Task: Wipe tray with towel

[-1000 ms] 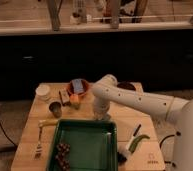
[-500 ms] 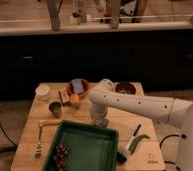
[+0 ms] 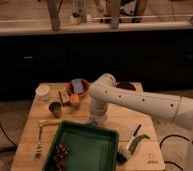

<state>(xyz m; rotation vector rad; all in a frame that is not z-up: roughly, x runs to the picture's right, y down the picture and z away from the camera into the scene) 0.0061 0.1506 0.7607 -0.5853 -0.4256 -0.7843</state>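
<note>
My gripper (image 3: 96, 120) hangs at the far side of the tray (image 3: 90, 150), just by its far rim. I think I hold it there so I can reach down into the tray and wipe it. It is shut, but I cannot tell if it holds anything. The pale bit at its tip may be the towel, but I am not sure. The green tray lies on the near side of the wooden table (image 3: 32, 116). The white cup (image 3: 42, 91) and the blue block (image 3: 78, 86) sit far left, out of my way. A moment ago my gripper was lower. The tray has turned a little.
</note>
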